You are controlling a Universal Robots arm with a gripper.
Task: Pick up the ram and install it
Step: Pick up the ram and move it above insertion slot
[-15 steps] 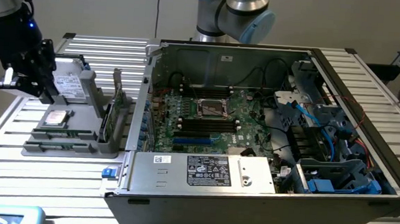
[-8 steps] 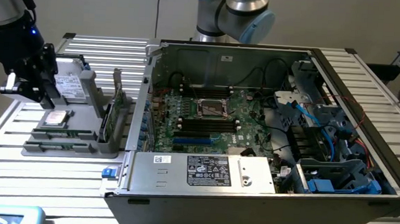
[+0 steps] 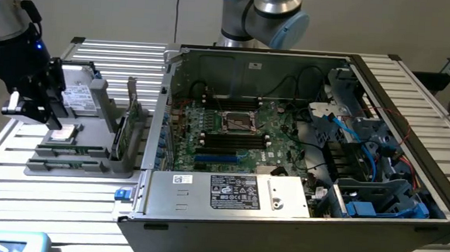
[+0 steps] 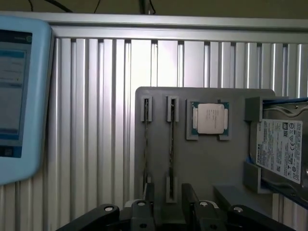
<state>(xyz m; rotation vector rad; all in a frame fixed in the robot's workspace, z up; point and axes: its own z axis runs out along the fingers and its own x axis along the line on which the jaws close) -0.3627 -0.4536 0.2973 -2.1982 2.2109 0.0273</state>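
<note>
Claw [image 4: 168, 188] spread wide — fingers [image 4: 150, 193] flanking one ram [image 4: 172, 144] seated edgewise in the grey holder [image 4: 207, 163].

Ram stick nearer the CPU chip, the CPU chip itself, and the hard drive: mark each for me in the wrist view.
ram [image 4: 172, 144]: wrist view, upper edge, midway along the stick.
CPU chip [image 4: 210, 118]: wrist view, middle of its silver lid.
hard drive [image 4: 281, 149]: wrist view, on its white label.
</note>
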